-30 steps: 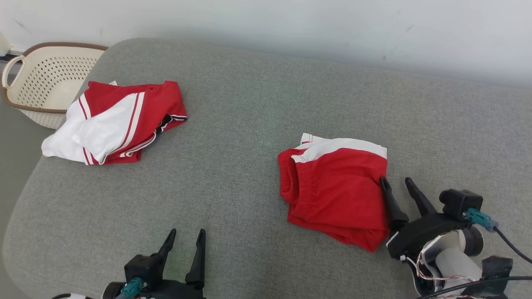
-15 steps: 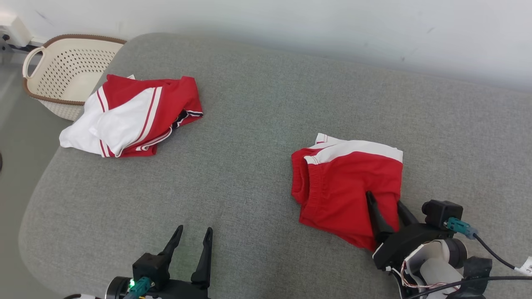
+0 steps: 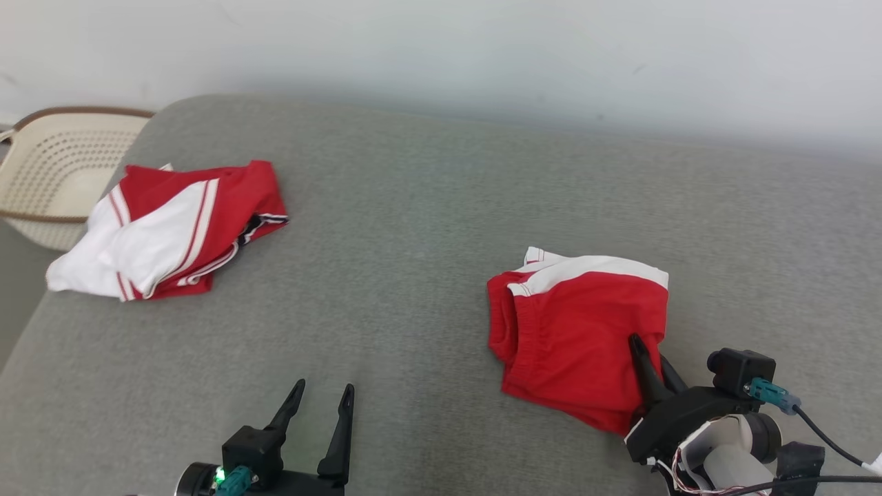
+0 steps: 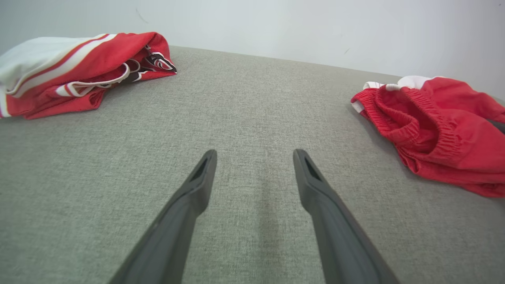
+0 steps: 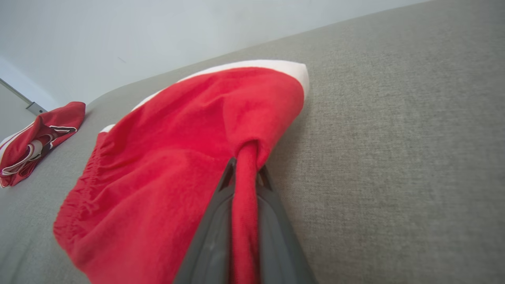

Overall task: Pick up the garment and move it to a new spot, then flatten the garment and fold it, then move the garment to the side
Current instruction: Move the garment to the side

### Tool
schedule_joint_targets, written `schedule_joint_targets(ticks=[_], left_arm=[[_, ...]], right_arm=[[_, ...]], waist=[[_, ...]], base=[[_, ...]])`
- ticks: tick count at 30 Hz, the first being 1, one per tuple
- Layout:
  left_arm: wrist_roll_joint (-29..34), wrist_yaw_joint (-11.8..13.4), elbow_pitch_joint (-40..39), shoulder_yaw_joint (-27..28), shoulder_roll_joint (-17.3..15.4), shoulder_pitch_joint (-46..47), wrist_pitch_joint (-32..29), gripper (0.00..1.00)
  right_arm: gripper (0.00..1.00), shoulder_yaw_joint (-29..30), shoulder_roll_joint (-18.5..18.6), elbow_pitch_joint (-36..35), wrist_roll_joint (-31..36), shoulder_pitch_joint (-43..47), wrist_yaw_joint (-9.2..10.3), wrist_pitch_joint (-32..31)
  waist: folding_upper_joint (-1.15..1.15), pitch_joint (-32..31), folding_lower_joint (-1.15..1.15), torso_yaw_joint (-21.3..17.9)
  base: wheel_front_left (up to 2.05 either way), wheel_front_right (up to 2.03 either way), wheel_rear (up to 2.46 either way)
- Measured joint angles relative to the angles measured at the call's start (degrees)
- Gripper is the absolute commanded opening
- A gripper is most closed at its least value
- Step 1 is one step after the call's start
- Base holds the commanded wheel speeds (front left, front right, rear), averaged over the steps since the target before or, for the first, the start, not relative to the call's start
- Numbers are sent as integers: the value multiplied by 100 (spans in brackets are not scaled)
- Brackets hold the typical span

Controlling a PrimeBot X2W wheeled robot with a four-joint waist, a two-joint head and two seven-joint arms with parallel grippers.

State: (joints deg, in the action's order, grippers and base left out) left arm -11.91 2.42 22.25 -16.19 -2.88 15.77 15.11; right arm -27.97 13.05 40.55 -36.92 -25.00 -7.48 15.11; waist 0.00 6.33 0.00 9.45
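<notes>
Item under inspection: red shorts (image 3: 579, 331) (image 4: 442, 130) (image 5: 177, 157) with a white band along the far edge. They lie on the right half of the grey cushion (image 3: 413, 241) (image 4: 252, 110) (image 5: 394, 138), nearer its front edge than its back. They are folded over on themselves, and the gathered elastic waistband faces the cushion's left side. The layers are loose and uneven, not flat.

Right gripper (image 3: 650, 351) (image 5: 245, 165): it sits at the near-right corner of the shorts, toward the cushion's front-right. In the right wrist view the two dark fingers are pressed together on a narrow ridge of red cloth, which runs down between them. The fabric is drawn up into a small peak at the fingertips. A teal connector (image 3: 768, 393) with a black cable sits on the wrist behind it.

Left gripper (image 3: 324, 386) (image 4: 255, 154): it is at the cushion's front edge, left of centre. Its fingers are spread wide over bare grey fabric and grip nothing. It is well apart from the shorts.

Other items: a second red and white garment (image 3: 179, 227) (image 4: 71, 67) (image 5: 35, 146) lies crumpled at the cushion's far-left corner. A cream perforated basket (image 3: 34, 165) with a brown rim stands just beyond the cushion's left edge. A pale wall (image 3: 482, 55) runs behind the cushion's back edge.
</notes>
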Motion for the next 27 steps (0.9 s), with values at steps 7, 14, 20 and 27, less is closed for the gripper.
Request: schedule_joint_targets(ticks=[7, 14, 20, 27], left_arm=[[55, 13, -60, -8, 1, -18, 0, 100], [108, 19, -80, 47, 3, 26, 0, 100], [113, -29, -186, 114, 2, 123, 0, 100], [188, -31, -343, 122, 4, 319, 0, 100]], right_arm=[[0, 71, -11, 40, 64, 120, 0, -1], [0, 68, -60, -9, 67, 162, 0, 0], [0, 49, -143, -66, 54, 187, 0, 1], [0, 27, -178, -110, 35, 199, 0, 0]], waist=[[0, -130, 0, -576], [0, -175, 0, -1242], [0, -141, 0, -1917], [0, -18, 0, -2524]], base=[[0, 0, 0], [0, 0, 0], [0, 0, 0], [0, 0, 0]])
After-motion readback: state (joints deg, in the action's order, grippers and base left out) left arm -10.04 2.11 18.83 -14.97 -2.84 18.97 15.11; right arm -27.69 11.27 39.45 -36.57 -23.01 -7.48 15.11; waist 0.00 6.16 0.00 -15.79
